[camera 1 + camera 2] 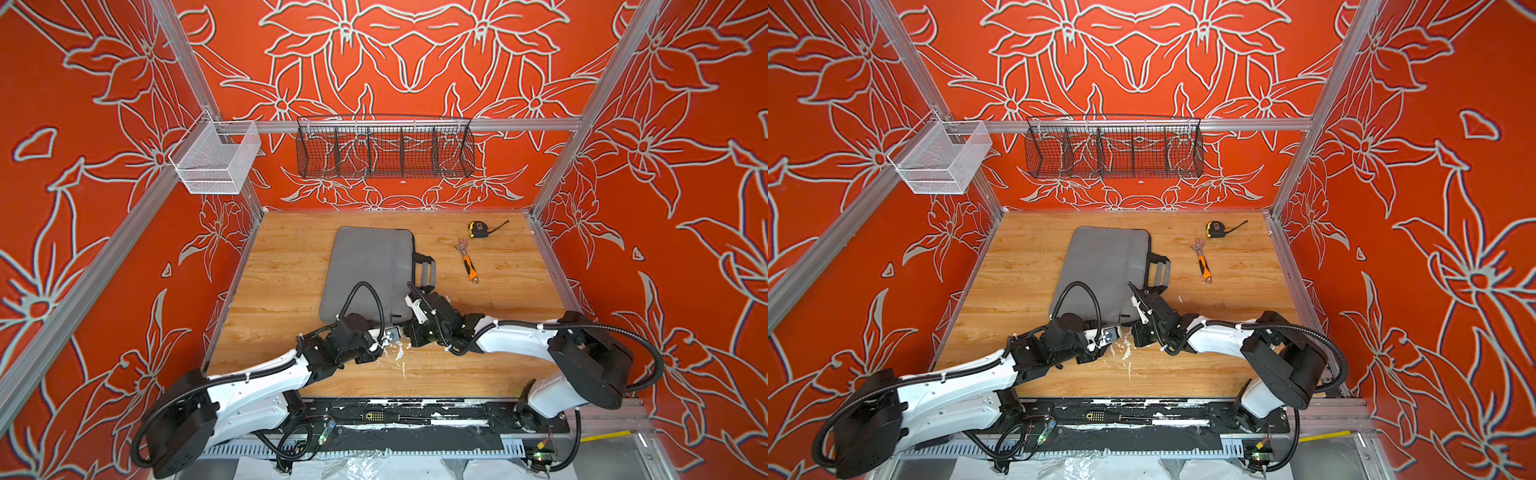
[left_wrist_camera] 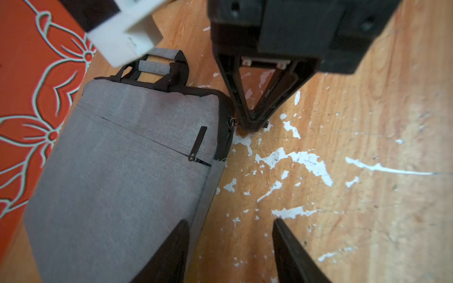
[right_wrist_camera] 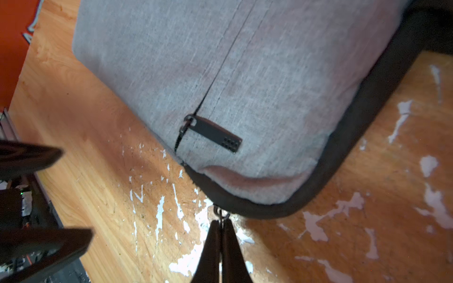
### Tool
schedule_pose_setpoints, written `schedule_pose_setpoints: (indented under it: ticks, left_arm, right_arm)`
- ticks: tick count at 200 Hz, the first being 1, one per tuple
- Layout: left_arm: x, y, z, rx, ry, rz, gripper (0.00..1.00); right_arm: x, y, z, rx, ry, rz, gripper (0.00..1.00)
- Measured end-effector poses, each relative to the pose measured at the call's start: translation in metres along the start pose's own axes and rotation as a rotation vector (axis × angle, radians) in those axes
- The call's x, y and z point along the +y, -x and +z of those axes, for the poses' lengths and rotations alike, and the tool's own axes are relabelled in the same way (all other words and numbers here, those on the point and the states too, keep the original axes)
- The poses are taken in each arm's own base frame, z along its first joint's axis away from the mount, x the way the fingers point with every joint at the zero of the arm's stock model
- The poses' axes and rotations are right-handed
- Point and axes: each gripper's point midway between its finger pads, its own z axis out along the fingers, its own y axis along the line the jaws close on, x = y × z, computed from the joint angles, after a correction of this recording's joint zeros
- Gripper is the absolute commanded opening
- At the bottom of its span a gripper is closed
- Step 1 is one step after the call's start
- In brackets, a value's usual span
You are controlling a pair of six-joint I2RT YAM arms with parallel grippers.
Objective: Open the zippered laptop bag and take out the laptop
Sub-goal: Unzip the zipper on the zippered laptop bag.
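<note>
Your right gripper (image 3: 221, 224) pinching zipper pull (image 3: 222, 215) on zippered laptop bag (image 3: 245, 73), left gripper (image 2: 230, 235) hanging open, wrench (image 1: 468, 262) lying apart, only wrist views showing pull.

Right gripper (image 3: 221, 226) pinched tight on the zipper pull (image 3: 221, 216); left gripper (image 2: 230, 252) spread apart, just beside it.

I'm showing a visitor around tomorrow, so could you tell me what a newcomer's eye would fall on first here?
The red floral walls hit first, around the booth. Next the grey zippered laptop bag, flat on the wooden table, with the right fingers pinched shut on its zipper pull at the near corner and the left fingers open close by.
</note>
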Motion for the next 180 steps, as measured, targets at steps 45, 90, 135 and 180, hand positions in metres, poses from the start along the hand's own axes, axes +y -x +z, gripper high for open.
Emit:
schedule_pose_setpoints:
  ticks: [45,90,135,180]
  left_arm:
    - [0.007,-0.008,0.035,0.058,0.041,0.139,0.55]
    - [0.02,-0.011,0.046,0.066,0.078,0.163,0.43]
    - [0.016,-0.012,0.059,0.056,0.06,0.167,0.42]
    - [0.017,-0.005,0.061,0.026,0.065,0.162,0.0]
  right_arm:
    - [0.01,-0.002,-0.002,0.018,0.054,-0.003,0.0]
    - [0.01,-0.002,-0.003,0.026,0.069,0.005,0.0]
    - [0.003,-0.007,-0.003,0.04,0.047,0.016,0.0]
    - [0.001,-0.003,-0.01,0.016,0.034,0.007,0.0]
